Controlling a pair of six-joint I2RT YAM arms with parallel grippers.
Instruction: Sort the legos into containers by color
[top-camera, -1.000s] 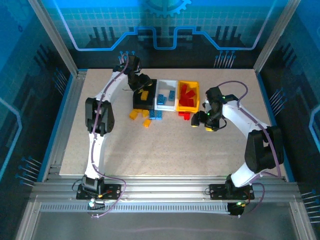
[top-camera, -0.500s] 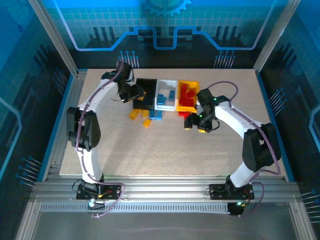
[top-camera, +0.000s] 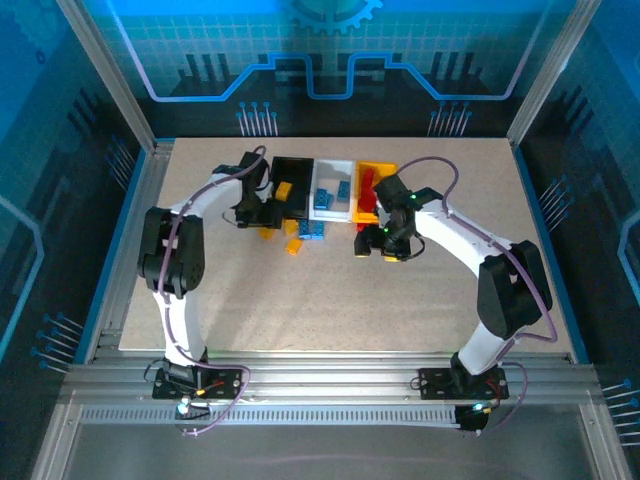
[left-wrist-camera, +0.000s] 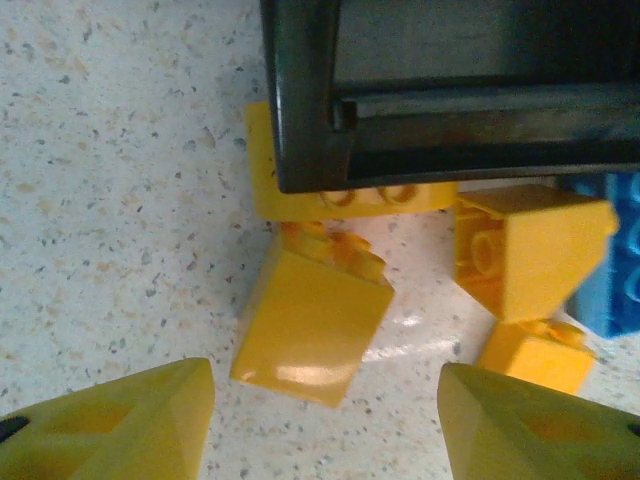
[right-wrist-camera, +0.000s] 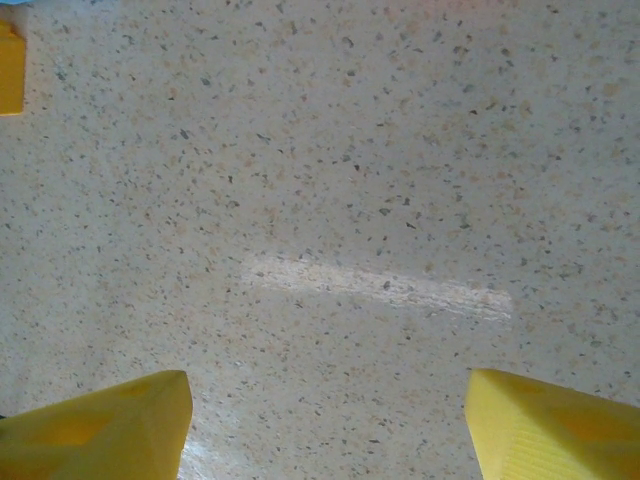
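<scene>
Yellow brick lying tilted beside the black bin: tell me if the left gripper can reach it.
Probably yes. The left gripper hangs open over the yellow brick, with bare table on one side and a gap to the neighbouring brick on the other.

Yellow legos (left-wrist-camera: 312, 335), black bin (left-wrist-camera: 300, 120), speckled beige table (left-wrist-camera: 120, 200).

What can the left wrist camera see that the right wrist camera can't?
Left wrist: yellow-orange legos, a blue lego and the black bin, just its corner. Right wrist: a yellow bit at the top-left edge; I cannot tell what. Both: the speckled table, and an open, empty gripper: left gripper, right gripper.
</scene>
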